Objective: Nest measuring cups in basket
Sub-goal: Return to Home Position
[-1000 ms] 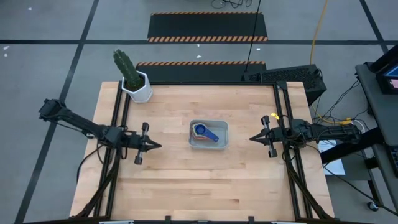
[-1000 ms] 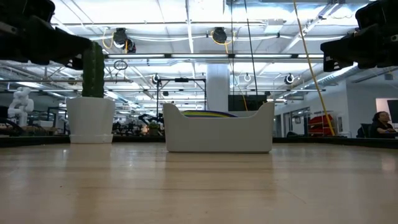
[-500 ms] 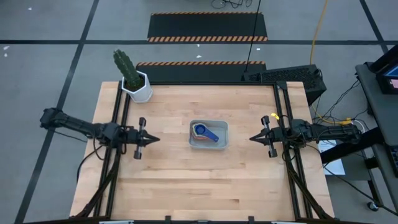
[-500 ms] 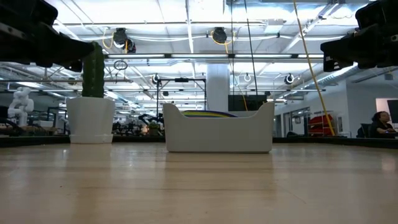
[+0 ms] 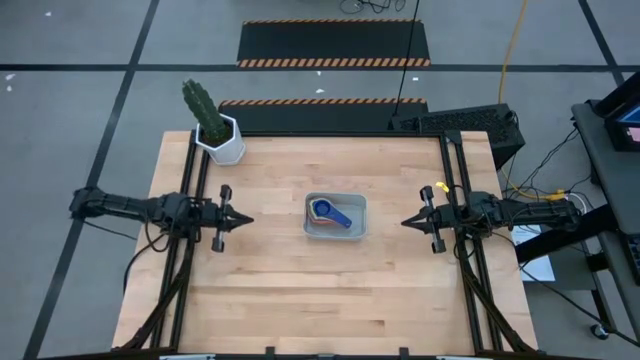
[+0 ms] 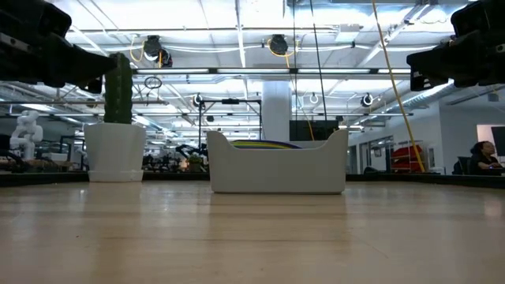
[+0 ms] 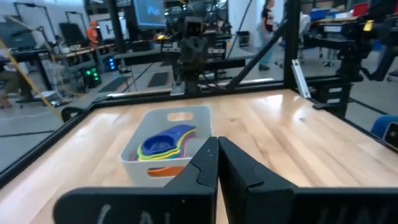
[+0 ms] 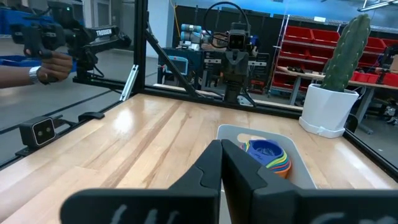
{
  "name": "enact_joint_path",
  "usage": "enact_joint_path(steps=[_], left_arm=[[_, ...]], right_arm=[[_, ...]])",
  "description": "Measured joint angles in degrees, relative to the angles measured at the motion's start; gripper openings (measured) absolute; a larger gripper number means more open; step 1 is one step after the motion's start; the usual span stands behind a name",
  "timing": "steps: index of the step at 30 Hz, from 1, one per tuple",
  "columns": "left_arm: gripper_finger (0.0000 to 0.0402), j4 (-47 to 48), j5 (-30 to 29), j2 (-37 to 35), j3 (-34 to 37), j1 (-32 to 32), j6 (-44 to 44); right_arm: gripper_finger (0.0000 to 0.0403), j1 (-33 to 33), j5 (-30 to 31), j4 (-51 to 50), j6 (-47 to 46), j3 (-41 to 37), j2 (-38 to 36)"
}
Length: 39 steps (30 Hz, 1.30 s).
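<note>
The pale grey-blue basket [image 5: 335,216] stands at the table's middle and holds the nested measuring cups [image 5: 331,212], a blue one on top with its handle pointing right. The stack also shows in the left wrist view [image 7: 163,147] and the right wrist view [image 8: 267,154]. My left gripper [image 5: 247,221] is shut and empty, left of the basket, above the table, fingers pointing at it. My right gripper [image 5: 404,222] is shut and empty, right of the basket, pointing at it.
A white hexagonal pot with a green cactus [image 5: 213,124] stands at the table's far left corner. Black frame rails [image 5: 190,190] run along the left and right table edges. Bare wood lies around the basket. A person's hand [image 8: 46,65] shows beyond the table.
My left gripper has moved a little toward the table's far edge, staying shut. The basket, the cups and my right arm have kept still.
</note>
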<state>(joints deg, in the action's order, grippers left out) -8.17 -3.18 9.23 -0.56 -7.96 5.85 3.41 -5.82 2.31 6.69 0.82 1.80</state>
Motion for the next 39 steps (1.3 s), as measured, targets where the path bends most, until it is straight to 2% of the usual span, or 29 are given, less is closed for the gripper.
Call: enact_joint_path(steps=[12, 18, 23, 29, 39], left_arm=[[0.0009, 7.08, 1.95, -6.67, -0.10, 1.73, -1.04], [0.0006, 7.46, 5.12, -6.75, -0.13, 1.72, -1.54], [0.0017, 7.46, 5.20, -6.73, -0.11, 1.72, -3.02], [0.0004, 7.25, 4.58, -6.75, -0.08, 2.36, -0.80], [0.0011, 6.53, 4.69, -6.75, -0.04, 5.09, -0.83]], right_arm=[[0.0000, 0.01, 0.00, 0.00, 0.01, 0.00, 0.00], [0.0000, 0.01, -0.01, 0.01, 0.00, 0.00, 0.00], [0.0000, 0.01, -0.02, 0.02, 0.01, 0.00, 0.00], [0.0000, 0.01, 0.00, 0.00, 0.01, 0.00, 0.00], [0.0000, 0.01, -0.02, 0.01, 0.00, 0.00, 0.00]])
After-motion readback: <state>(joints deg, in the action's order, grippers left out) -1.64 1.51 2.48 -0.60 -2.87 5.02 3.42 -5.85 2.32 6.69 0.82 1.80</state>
